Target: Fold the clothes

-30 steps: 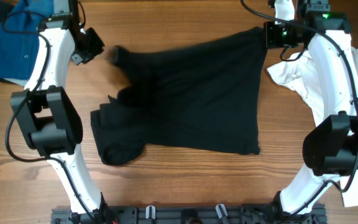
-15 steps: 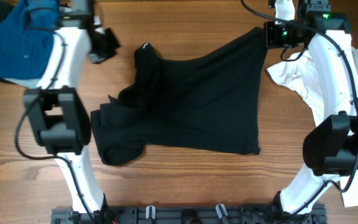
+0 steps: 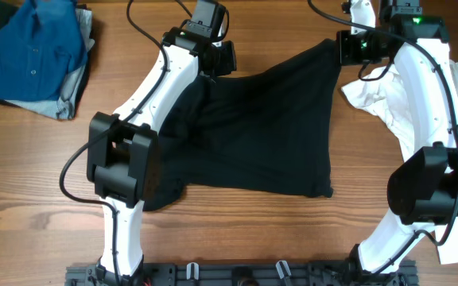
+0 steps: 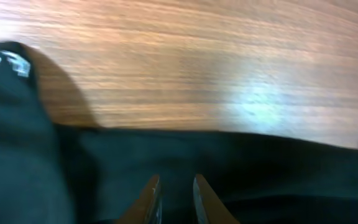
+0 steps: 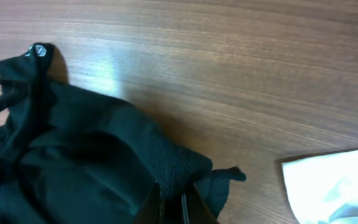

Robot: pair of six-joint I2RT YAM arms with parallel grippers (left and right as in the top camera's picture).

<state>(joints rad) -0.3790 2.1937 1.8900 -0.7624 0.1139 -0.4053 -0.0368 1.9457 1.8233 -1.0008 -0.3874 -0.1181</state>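
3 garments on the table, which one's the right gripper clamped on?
The black thin-fabric T-shirt spread out in the middle: the right gripper pinches its far corner. The blue buttoned shirt and crumpled white garment lie off to the sides, ungripped.

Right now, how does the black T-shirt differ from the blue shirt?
The black T-shirt lies spread across the middle of the wooden table; the blue shirt sits bunched in a heap at the far left corner. The right pincer pinches a corner of the black T-shirt; no pincer touches the blue shirt. Both are garments on that table.
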